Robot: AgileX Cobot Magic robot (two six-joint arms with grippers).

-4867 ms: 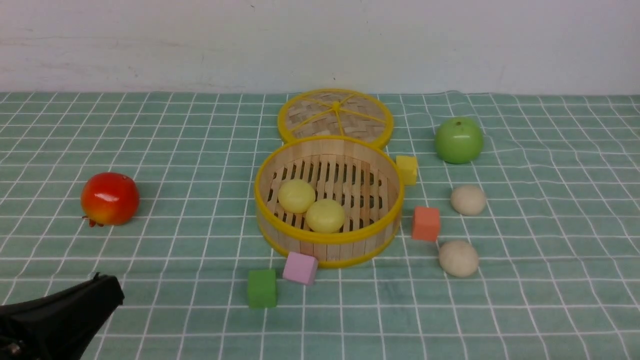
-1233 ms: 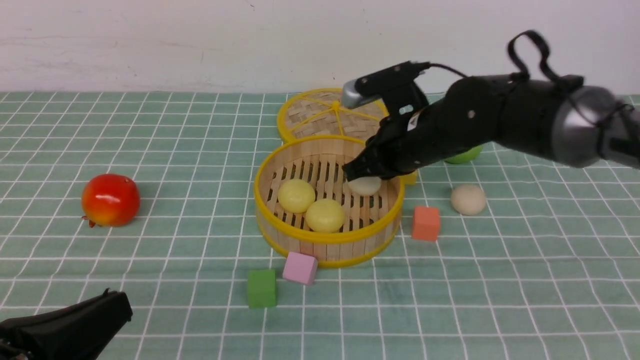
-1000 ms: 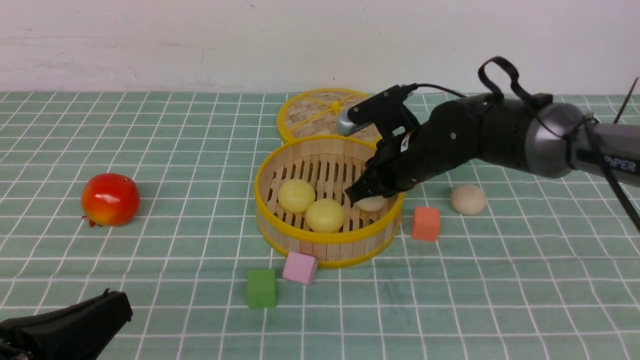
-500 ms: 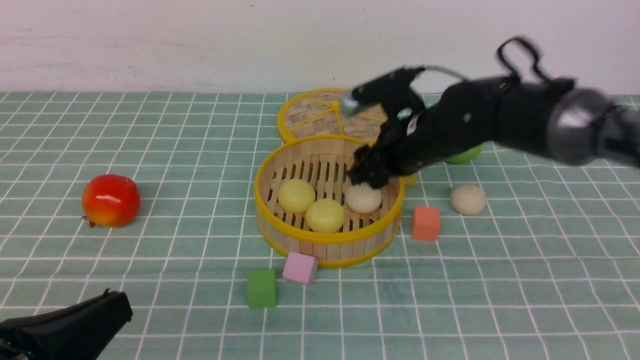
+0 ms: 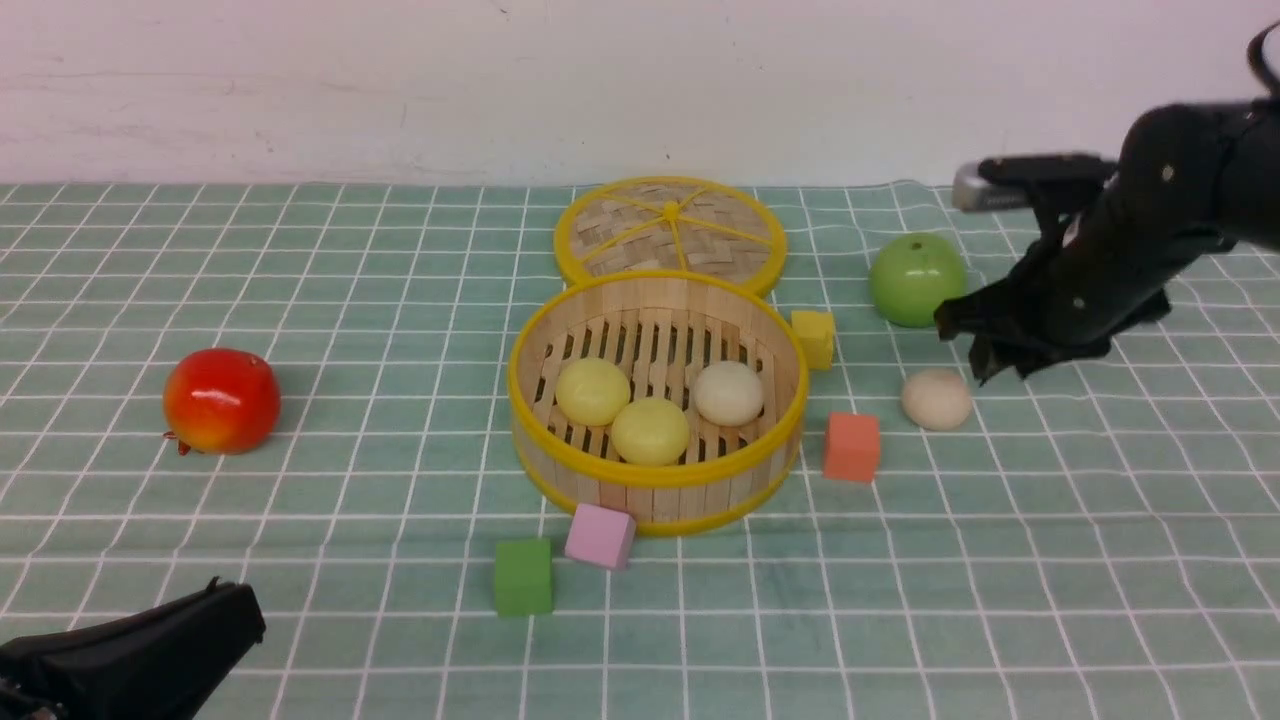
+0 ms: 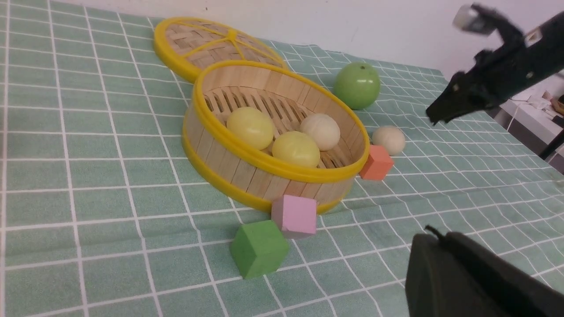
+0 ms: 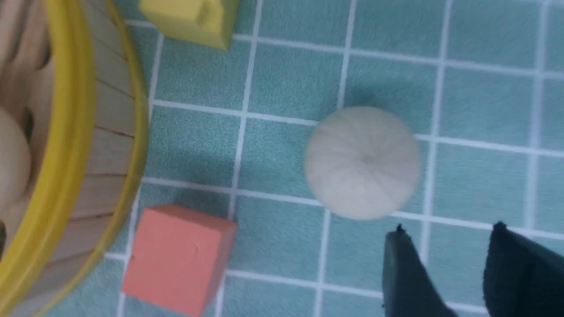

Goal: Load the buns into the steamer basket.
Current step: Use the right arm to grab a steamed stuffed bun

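Fourth bun [image 5: 936, 399] on tabletop [image 5: 1050, 560], right of steamer basket [image 5: 655, 478], apart from wall; other three sit inside. I judge it light, smooth, maybe slippery: pinch low across widest part. My right hand [image 5: 965, 345] hovers just beside it, fingers parted, empty. Left hand [image 5: 225, 610] clenched, at near edge. Orange cube [image 5: 852, 447] and green apple [image 5: 917, 281] near; open cloth rightward. Raised rim to clear.

Bright, even overhead light. Soft short shadows cast under objects. Small glare seen on green apple [image 5: 917, 281] and red fruit [image 5: 220, 398]. Right wrist view softened, bluish.
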